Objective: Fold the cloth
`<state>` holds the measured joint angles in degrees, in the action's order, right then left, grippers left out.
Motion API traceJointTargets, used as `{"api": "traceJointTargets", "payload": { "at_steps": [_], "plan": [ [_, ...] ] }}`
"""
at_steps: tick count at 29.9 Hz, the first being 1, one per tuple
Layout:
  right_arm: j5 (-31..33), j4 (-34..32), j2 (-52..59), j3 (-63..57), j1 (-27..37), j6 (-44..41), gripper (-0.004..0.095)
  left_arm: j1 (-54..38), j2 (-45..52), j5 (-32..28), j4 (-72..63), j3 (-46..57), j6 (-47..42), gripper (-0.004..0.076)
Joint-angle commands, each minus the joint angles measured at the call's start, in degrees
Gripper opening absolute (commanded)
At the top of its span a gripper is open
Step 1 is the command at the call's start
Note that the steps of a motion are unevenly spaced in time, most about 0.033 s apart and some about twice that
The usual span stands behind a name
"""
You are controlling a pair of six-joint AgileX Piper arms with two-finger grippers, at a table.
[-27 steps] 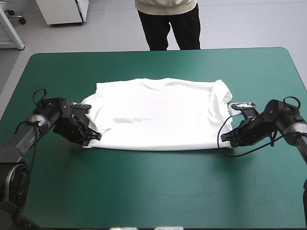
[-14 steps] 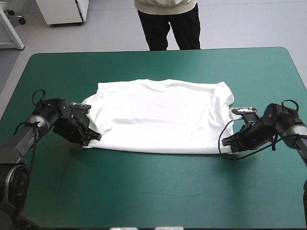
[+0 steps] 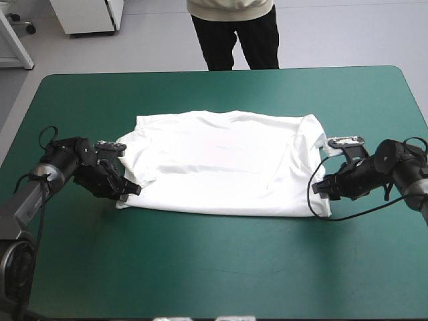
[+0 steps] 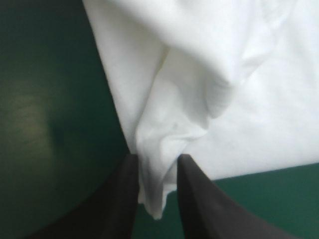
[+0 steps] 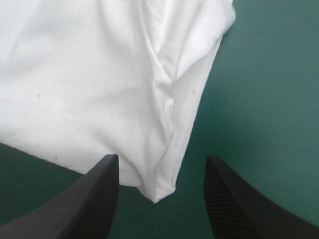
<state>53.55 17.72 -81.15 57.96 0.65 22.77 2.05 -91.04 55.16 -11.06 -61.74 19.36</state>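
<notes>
Teal-green desk (image 3: pixel 214 267): broad bare strip at 6 o'clock of the T-shirt (image 3: pixel 221 164), and a narrower one at 12 o'clock, up to the far edge. Bare desk at 3 and 9 o'clock too, where both arms lie low. All desk edges are well apart from the cloth.

T-shirt mid-desk, white, spread flat, wider than deep. Near hem fairly straight. A sleeve (image 3: pixel 124 147) bulges out at 9 o'clock, and a long crease (image 3: pixel 287 157) runs near the 3 o'clock end.

At the shirt's 8 o'clock corner, the left pincer (image 3: pixel 131 190). Left wrist view: black fingers (image 4: pixel 119 199) opening, with a bunched fold of cloth loose between them.

At 4 o'clock, just beside the cloth, the right pincer (image 3: pixel 319 189). Right wrist view: its fingers (image 5: pixel 94 199) stand wide apart, gripping nothing. The shirt's pointed corner (image 5: pixel 158 191) lies between them, touching neither.
</notes>
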Motion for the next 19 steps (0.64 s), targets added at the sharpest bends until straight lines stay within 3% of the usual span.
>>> {"api": "traceJointTargets", "payload": {
  "at_steps": [1,9,19],
  "plan": [
    [1.1,0.6,4.4,4.4,0.4,-0.3,0.0494,0.1,6.8,-0.2,-1.4,-3.2,-0.8,0.0350],
    [5.5,0.7,9.3,12.7,0.4,-1.9,0.0494,0.1,15.1,-2.4,0.6,-7.7,-7.5,0.0377],
    [8.0,0.6,12.1,18.8,0.4,-2.6,0.0487,-4.6,14.6,-8.7,-2.2,-8.5,-10.4,0.0377]
  ]
}}
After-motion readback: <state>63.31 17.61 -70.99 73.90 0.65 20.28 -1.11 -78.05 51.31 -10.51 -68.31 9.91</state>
